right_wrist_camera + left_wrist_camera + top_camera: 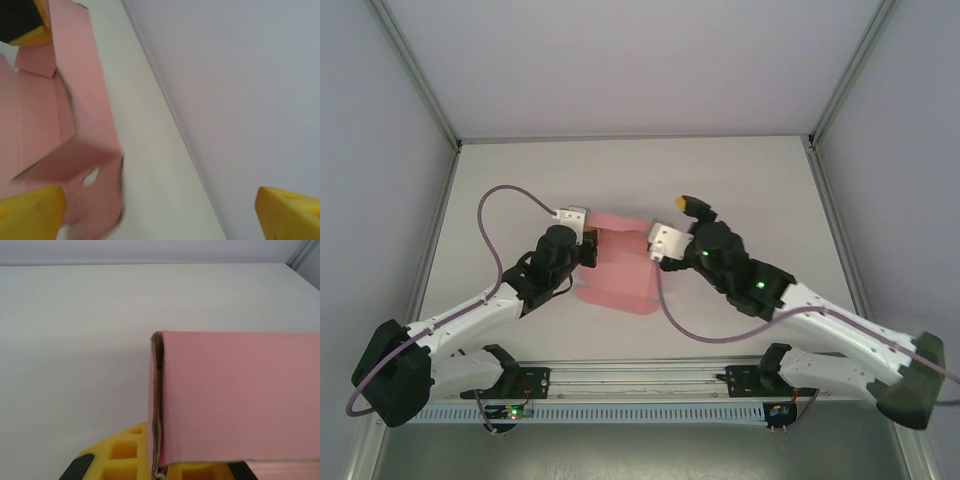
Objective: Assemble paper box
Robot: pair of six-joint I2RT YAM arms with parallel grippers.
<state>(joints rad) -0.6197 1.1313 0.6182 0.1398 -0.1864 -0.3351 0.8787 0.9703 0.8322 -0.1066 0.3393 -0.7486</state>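
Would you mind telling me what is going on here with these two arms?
A pink paper box is being assembled on the white table. The left gripper is pinched shut on its folded left edge. The right gripper is wide open beside the right-hand flaps, holding nothing.

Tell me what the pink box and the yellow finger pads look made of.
Paper box: thin matte pink card, seemingly; its cut edge shows a brownish core. Finger pads: matte yellow, likely moulded plastic or rubber, with square recesses.

Paper box (90, 160) blurred, R-wrist view — L gripper (162, 467) cut off top left.
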